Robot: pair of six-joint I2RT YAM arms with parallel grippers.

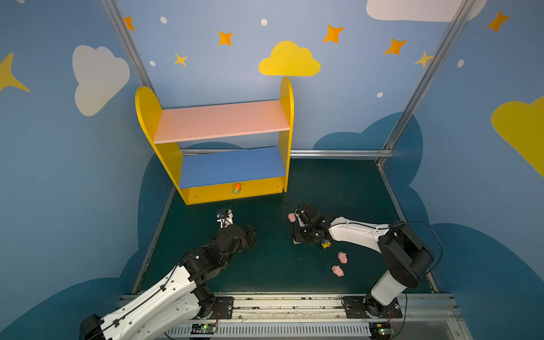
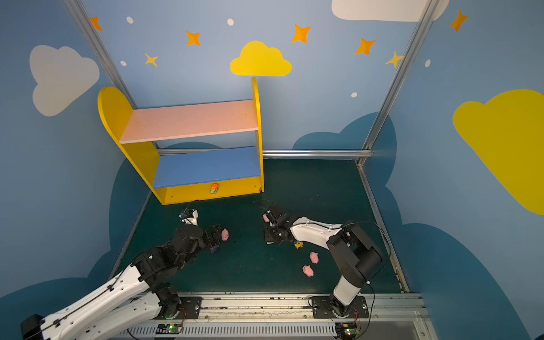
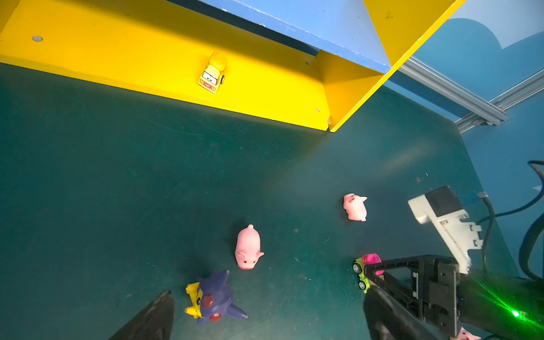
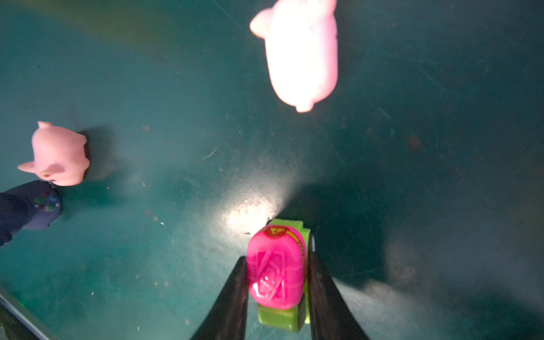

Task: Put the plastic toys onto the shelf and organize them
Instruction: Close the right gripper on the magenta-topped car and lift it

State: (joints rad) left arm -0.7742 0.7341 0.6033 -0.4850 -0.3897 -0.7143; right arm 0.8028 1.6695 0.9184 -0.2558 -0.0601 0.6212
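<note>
Pink-topped car (image 4: 275, 270) sits on the mat (image 4: 147, 88), pinched between our right gripper's (image 4: 276, 253) fingers, a pig (image 4: 300, 53) just ahead. Our left gripper (image 3: 269, 297) gapes wide, the purple-hooded figurine (image 3: 213, 300) between its fingers; the shelf (image 1: 147, 117) stands well ahead, an orange-topped car (image 1: 237, 188) on its base.

Shelf (image 1: 147, 109): painted boards, smooth, low sheen, the blue board's edge chipped.
Desk (image 1: 265, 273): dark green sheet, scuffed, faintly reflective.
Pink-topped car (image 4: 276, 270): glossy moulded plastic.
Pink pig (image 3: 248, 248): matt, rubbery-looking.
Wall rails (image 1: 338, 153): brushed metal.
</note>
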